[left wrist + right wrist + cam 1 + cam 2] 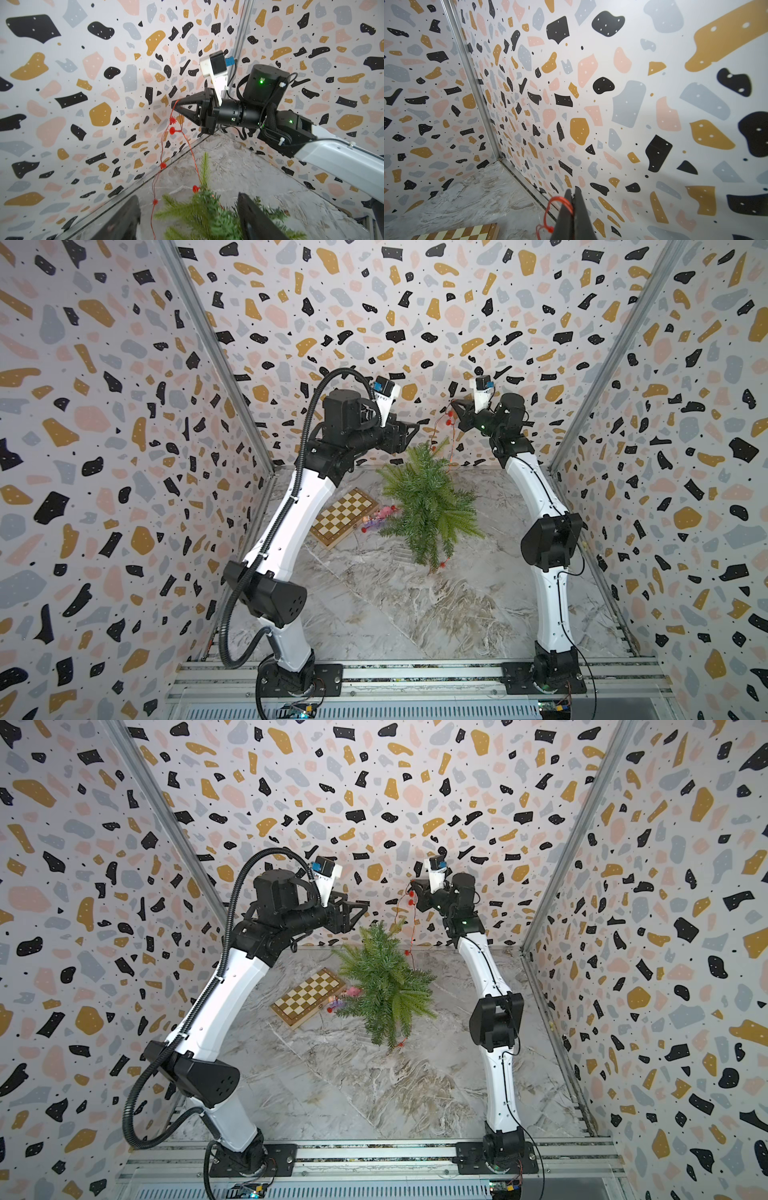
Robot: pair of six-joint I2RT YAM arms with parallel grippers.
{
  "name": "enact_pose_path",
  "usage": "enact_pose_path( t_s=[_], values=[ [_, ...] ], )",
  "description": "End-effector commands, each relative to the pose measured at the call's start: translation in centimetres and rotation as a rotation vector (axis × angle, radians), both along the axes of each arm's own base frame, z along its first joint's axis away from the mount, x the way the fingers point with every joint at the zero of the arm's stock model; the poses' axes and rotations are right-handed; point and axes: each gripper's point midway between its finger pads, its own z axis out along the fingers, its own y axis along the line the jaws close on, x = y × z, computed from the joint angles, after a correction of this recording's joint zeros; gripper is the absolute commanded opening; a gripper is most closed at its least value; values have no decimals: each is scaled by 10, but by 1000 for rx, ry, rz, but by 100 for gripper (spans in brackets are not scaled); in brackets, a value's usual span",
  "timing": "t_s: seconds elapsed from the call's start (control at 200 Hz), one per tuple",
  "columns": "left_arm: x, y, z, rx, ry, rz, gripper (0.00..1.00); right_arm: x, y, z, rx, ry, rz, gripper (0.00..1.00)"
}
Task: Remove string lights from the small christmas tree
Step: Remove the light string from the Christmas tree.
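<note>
Red-orange wire of the string lights [172, 130] is pinched in the right gripper [175, 103], up high by the back wall [374, 323], and dangles down to the top of the small christmas tree [428, 502]. Meanwhile the left gripper [187, 197] hangs just above the treetop, jaws spread wide, nothing in them. Tree sits on the marble table [395, 614] next to the chessboard [343, 516].

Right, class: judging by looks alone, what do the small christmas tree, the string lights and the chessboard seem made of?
The small christmas tree: likely plastic, matte green needles, uniform in shape. The string lights: thin red-orange wire, perhaps coated metal, hanging in kinked loops; spiky red bulbs look plastic. The chessboard: seems wood, brown and cream squares, framed edge.
</note>
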Motion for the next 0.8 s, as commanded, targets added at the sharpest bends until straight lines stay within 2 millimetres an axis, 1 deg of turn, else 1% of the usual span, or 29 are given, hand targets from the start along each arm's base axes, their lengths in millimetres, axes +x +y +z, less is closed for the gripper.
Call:
enact_pose_path(
  t_s=[0.0, 0.045, 0.155, 0.265, 0.411, 0.491, 0.626, 0.796],
  values=[
    [-16, 10, -7, -1, 23, 21, 74, -33, -14, 81, 27, -149, -32, 0],
    [-25, 13, -9, -7, 26, 19, 74, -34, -17, 83, 29, -151, -43, 0],
    [-45, 19, -24, -33, 70, 9, 74, -36, -23, 91, 37, -153, -68, 0],
    [-66, 16, -37, -64, 130, -50, 74, -38, -30, 99, 44, -159, -91, 0],
    [-81, 24, -54, -46, 168, -39, 71, -42, -36, 108, 48, -168, -120, 0],
    [-87, 31, -57, -29, 171, -20, 71, -45, -38, 113, 46, -173, -131, 0],
    [-102, 34, -57, -37, 182, -31, 71, -46, -43, 118, 46, -179, -155, 0],
    [-119, 36, -55, -73, 206, -55, 71, -44, -53, 116, 50, -158, -178, 0]
  ],
)
